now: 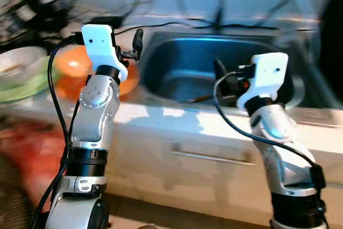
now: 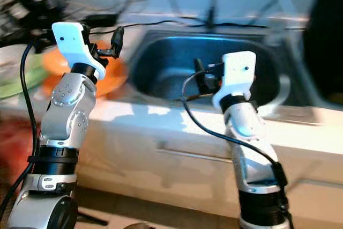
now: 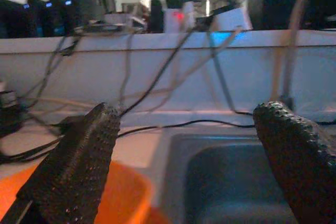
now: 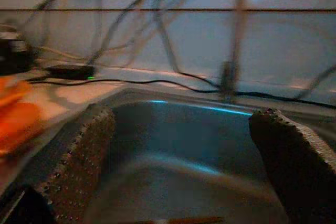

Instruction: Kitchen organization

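A steel sink (image 1: 177,63) is set into the pale counter ahead of me. My left gripper (image 1: 135,46) hovers over the sink's left rim, beside a blurred orange tub (image 1: 72,65). In the left wrist view the left gripper (image 3: 189,124) stands open with nothing between its fingers (image 3: 84,156), and the orange tub (image 3: 123,195) lies below them. My right gripper (image 1: 223,78) hangs over the sink's front edge, pointing level over the basin. The right gripper (image 4: 184,121) is open and empty too. A thin brown stick (image 1: 194,99) lies on the sink floor.
A green and white stack of bowls (image 1: 21,73) sits at the far left of the counter. Black cables (image 1: 177,24) run along the back wall near the faucet (image 1: 218,9). A cabinet handle (image 1: 211,157) is below the counter edge. A red blur (image 1: 24,154) is at lower left.
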`<state>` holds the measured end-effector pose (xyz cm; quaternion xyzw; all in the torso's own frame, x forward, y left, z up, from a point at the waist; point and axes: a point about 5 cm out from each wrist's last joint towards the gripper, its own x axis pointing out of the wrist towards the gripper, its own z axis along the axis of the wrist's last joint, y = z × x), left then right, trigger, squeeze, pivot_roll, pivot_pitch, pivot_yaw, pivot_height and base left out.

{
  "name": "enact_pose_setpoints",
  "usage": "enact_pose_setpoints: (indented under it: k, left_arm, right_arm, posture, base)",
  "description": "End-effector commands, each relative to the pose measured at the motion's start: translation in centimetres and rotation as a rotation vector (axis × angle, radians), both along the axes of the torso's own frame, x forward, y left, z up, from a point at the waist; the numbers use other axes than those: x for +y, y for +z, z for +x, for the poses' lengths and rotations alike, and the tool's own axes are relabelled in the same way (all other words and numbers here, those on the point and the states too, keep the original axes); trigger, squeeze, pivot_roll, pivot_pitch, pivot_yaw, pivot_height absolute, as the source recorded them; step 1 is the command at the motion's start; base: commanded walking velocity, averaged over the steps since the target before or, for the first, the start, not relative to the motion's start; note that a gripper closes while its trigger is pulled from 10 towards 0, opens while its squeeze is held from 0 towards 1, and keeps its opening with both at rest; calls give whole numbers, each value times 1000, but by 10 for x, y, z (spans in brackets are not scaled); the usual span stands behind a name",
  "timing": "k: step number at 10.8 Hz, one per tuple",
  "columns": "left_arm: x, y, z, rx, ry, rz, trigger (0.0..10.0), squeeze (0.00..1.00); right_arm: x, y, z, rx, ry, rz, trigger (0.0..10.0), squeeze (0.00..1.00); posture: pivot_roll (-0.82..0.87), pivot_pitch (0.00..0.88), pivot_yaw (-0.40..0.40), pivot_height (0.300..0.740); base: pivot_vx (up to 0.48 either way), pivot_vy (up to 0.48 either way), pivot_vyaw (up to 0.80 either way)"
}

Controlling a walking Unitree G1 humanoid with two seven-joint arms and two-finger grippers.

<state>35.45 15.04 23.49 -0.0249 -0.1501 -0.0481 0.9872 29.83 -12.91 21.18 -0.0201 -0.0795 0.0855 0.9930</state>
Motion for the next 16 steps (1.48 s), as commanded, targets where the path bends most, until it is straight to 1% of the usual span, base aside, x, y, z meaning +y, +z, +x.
enact_pose_setpoints:
  k: [1, 2, 7, 9, 11, 13, 14, 16]
  left_arm:
    - [3, 0, 2, 11, 13, -4, 10000, 0]
    - [2, 1, 2, 6, 10, 13, 10000, 0]
    - [-1, 5, 2, -8, -15, 15, 10000, 0]
    - [-2, 4, 2, -7, -17, 15, 10000, 0]
    - [-3, 3, 3, 2, -20, 11, 10000, 0]
    - [2, 4, 3, 2, 14, 9, 10000, 0]
    - [6, 9, 4, -21, 37, 8, 10000, 0]
    - [9, 13, 4, -36, 53, 13, 10000, 0]
  right_arm:
    - [0, 1, 0, -7, -8, -2, 10000, 0]
    - [0, 1, 1, -8, -10, -1, 10000, 0]
    - [-3, 1, 1, -8, -21, -2, 10000, 0]
    - [-4, 1, 1, -5, -25, -2, 10000, 0]
    - [-4, 1, 1, -8, -26, -3, 10000, 0]
    - [-4, 1, 1, -9, -24, -8, 10000, 0]
    - [-4, 2, 1, -15, -21, -14, 10000, 0]
    - [-4, 4, 1, -23, -19, -20, 10000, 0]
  posture:
    - [-2, 0, 92, 740]
    - [-3, 0, 93, 740]
    - [-6, 0, 94, 740]
    - [-6, 0, 94, 740]
    - [-6, 0, 94, 740]
    - [-7, 0, 92, 740]
    - [-7, 0, 91, 740]
    - [-8, 0, 89, 740]
  base:
    - [0, 0, 0]
    - [0, 0, 0]
    - [0, 0, 0]
    - [0, 0, -556]
    - [0, 0, 0]
    - [0, 0, 0]
    - [0, 0, 0]
    - [264, 0, 0]
